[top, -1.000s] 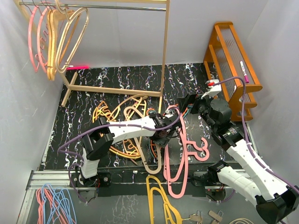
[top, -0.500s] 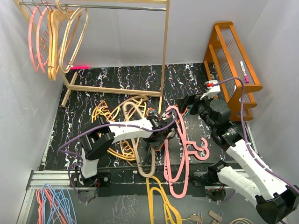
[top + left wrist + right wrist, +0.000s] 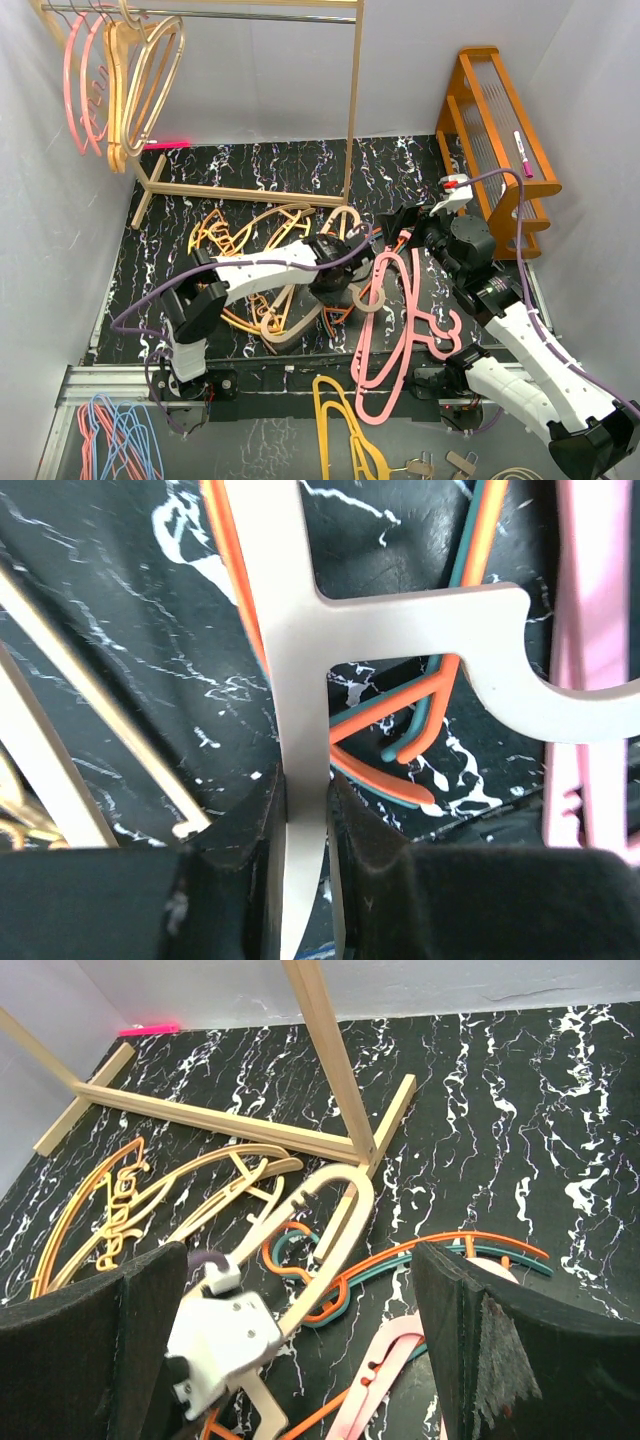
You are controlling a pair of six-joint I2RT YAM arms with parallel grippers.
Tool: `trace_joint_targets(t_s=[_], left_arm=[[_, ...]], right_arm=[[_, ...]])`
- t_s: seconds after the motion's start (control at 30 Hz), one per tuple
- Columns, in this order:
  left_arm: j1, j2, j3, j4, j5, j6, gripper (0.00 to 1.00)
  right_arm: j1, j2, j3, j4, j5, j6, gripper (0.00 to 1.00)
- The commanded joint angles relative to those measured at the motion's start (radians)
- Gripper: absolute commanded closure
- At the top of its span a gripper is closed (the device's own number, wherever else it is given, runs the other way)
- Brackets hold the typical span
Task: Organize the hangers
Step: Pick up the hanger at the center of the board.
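The left claw (image 3: 305,800) is closed on the tan hanger (image 3: 295,630), its two black fingers (image 3: 262,825) pressed against either side of the flat stem just below where the hook branches off; the hook curves away to the right in the left wrist view. From above, this claw sits near the middle of the black marbled mat (image 3: 520,1110), and the tan hanger's body trails from it toward the near left. Whether the hanger is lifted clear of the mat cannot be told. Under the stem lie an orange hanger (image 3: 380,782) and a teal one (image 3: 425,725), crossing each other; a pink hanger (image 3: 585,630) lies just right of the hook.

The right claw (image 3: 300,1270) is spread wide and holds nothing; it hovers over the mat to the right of the left claw, facing the pile.

Yellow-orange hangers (image 3: 118,1205) with wavy inner edges lie on the mat, left of the claws, near the foot of the wooden rack (image 3: 320,1030); several pink and tan hangers (image 3: 113,110) hang from the left end of its rail.

A mustard hanger (image 3: 345,425) lies on the bench (image 3: 110,385) past the mat's front edge; a blue-and-pink bunch (image 3: 115,435) lies at the near left corner.
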Motion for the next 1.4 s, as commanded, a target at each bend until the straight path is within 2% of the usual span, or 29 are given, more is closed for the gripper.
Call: trace_joint_targets(t_s=[0.0, 0.13, 0.23, 0.33, 0.4, 0.47, 0.57, 0.63, 0.7, 0.8, 0.97, 1.23, 1.37], left_arm=[[0.06, -0.139, 0.115, -0.096, 0.028, 0.057, 1.0], [0.108, -0.23, 0.151, -0.125, 0.132, 0.19, 1.0], [0.165, -0.342, 0.111, -0.123, 0.348, 0.389, 1.0], [0.272, -0.447, 0.091, -0.237, 0.63, 0.674, 1.0], [0.308, -0.496, 0.065, -0.318, 0.681, 0.814, 1.0], [0.321, -0.54, 0.051, -0.428, 0.709, 0.949, 1.0], [0.336, -0.556, 0.028, -0.586, 0.725, 1.107, 1.0], [0.358, -0.556, 0.003, -0.651, 0.727, 1.182, 1.0], [0.371, -0.568, -0.028, -0.661, 0.723, 1.21, 1.0], [0.373, -0.564, -0.042, -0.66, 0.719, 1.217, 1.0], [0.377, -0.529, -0.019, -0.645, 0.724, 1.225, 1.0], [0.388, -0.451, 0.055, -0.646, 0.741, 1.226, 1.0], [0.391, -0.437, 0.085, -0.633, 0.752, 1.215, 1.0]], right_arm=[[-0.004, -0.013, -0.014, 0.069, -0.019, -0.019, 0.01], [-0.004, -0.031, -0.04, 0.115, -0.02, -0.048, 0.01], [-0.004, -0.054, -0.077, 0.189, 0.026, -0.114, 0.01], [-0.004, -0.106, -0.17, 0.335, 0.054, -0.297, 0.01], [-0.003, -0.143, -0.249, 0.485, 0.041, -0.431, 0.01], [-0.004, -0.141, -0.281, 0.549, -0.048, -0.586, 0.03], [-0.003, -0.114, -0.25, 0.418, -0.362, -0.829, 0.03], [0.003, -0.097, -0.214, 0.327, -0.474, -0.913, 0.01], [0.016, -0.101, -0.182, 0.254, -0.515, -0.989, 0.01], [0.052, -0.099, -0.13, 0.159, -0.489, -1.085, 0.01], [0.122, -0.03, 0.021, -0.136, -0.459, -1.207, 0.01], [0.23, 0.0, 0.083, -0.243, -0.436, -1.224, 0.01], [0.257, 0.047, 0.09, -0.263, -0.446, -1.238, 0.14]])
